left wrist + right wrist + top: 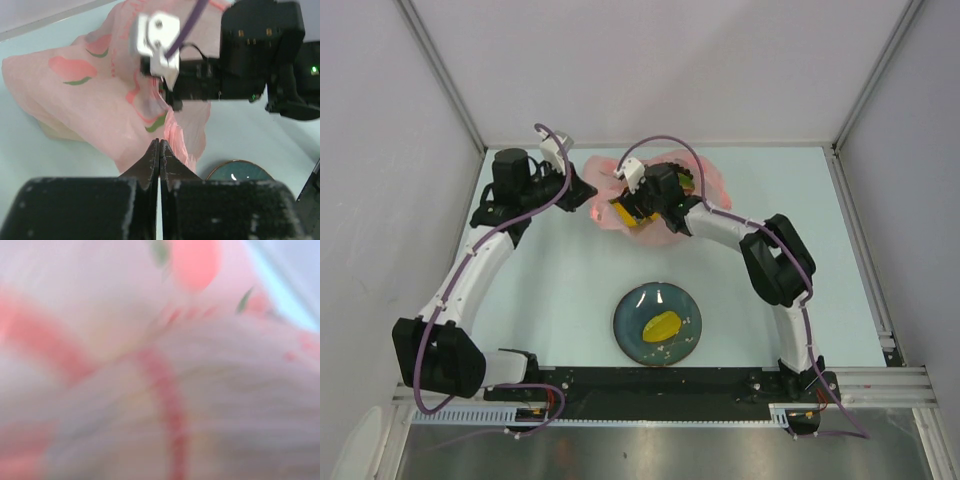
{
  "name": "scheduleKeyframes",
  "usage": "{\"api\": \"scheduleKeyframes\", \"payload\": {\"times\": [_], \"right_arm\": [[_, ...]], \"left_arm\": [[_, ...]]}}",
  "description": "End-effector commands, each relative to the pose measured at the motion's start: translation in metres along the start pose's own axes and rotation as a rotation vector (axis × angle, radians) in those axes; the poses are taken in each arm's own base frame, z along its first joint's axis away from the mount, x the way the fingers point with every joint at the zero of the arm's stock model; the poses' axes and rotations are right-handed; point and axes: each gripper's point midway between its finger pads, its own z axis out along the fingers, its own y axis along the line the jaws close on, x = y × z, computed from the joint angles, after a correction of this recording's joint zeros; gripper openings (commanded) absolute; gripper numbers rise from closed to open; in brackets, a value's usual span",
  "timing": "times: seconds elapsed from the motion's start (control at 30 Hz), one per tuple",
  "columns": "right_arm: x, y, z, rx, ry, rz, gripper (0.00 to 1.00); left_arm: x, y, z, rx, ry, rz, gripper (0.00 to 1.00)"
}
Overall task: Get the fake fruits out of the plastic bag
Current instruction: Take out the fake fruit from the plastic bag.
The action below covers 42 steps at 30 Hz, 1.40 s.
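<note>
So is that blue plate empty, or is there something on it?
Not empty. One yellow fruit lies on the plate, about in its middle.

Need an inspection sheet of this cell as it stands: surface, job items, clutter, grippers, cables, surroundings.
Surface: pale blue-green table, no spills seen.
Job's things: translucent pink plastic carrier bag crumpled at the far middle; yellow shape shows at its mouth; glossy yellow plastic fruit lies on the plate.
Clutter: round dark blue-grey plate near the arm bases; nothing else seen.
Grippers: left gripper, jaws shut on nothing, above and beside the bag's edge; right gripper inside the bag's mouth, jaws hidden.
Cables: right purple cable arches over the bag; left purple cable loops at its wrist.
Surroundings: plain pale walls, metal frame posts.
</note>
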Motion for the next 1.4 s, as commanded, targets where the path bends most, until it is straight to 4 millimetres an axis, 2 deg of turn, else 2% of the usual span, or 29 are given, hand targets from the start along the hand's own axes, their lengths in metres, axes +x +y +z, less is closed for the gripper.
{"api": "scheduleKeyframes", "payload": {"times": [0.0, 0.03, 0.13, 0.17, 0.2, 0.4, 0.53, 0.67, 0.87, 1.13, 1.23, 1.27, 1.37], "right_arm": [[-0.02, -0.027, 0.022, 0.036, -0.051, -0.05, 0.77], [-0.014, -0.023, 0.03, 0.023, -0.039, -0.056, 0.8], [-0.022, -0.02, 0.038, -0.036, -0.04, -0.063, 0.84], [-0.017, -0.015, 0.042, -0.062, -0.011, -0.061, 0.84], [-0.019, -0.01, 0.043, -0.097, -0.017, -0.061, 0.84], [-0.005, 0.001, 0.053, -0.172, 0.011, -0.063, 0.88], [0.009, 0.001, 0.057, -0.194, 0.039, -0.047, 0.9], [0.022, 0.009, 0.056, -0.253, 0.068, -0.023, 0.9], [0.033, 0.014, 0.057, -0.269, 0.089, -0.001, 0.9], [0.028, 0.005, 0.057, -0.22, 0.087, -0.024, 0.83], [0.023, -0.003, 0.055, -0.171, 0.088, -0.028, 0.76], [0.018, -0.005, 0.053, -0.161, 0.08, -0.031, 0.69], [0.011, -0.009, 0.049, -0.137, 0.065, -0.032, 0.63]], "left_arm": [[-0.01, -0.002, 0.003, 0.025, -0.019, 0.054, 0.0], [-0.013, -0.001, 0.004, 0.024, -0.023, 0.061, 0.0], [-0.014, 0.001, 0.006, 0.027, -0.018, 0.062, 0.0], [-0.015, 0.002, 0.008, 0.027, -0.017, 0.061, 0.0], [-0.017, 0.002, 0.008, 0.027, -0.019, 0.064, 0.0], [-0.022, 0.005, 0.008, 0.01, -0.031, 0.071, 0.0], [-0.018, 0.006, 0.007, 0.008, -0.019, 0.092, 0.0], [-0.014, 0.007, 0.007, 0.005, -0.008, 0.092, 0.0], [-0.015, 0.007, 0.009, 0.008, -0.011, 0.092, 0.0], [-0.011, 0.008, 0.009, 0.007, -0.009, 0.084, 0.0], [-0.008, 0.007, 0.009, 0.011, -0.01, 0.074, 0.0], [-0.008, 0.006, 0.009, 0.014, -0.011, 0.072, 0.0], [-0.007, 0.006, 0.009, 0.014, -0.013, 0.069, 0.0]]}}
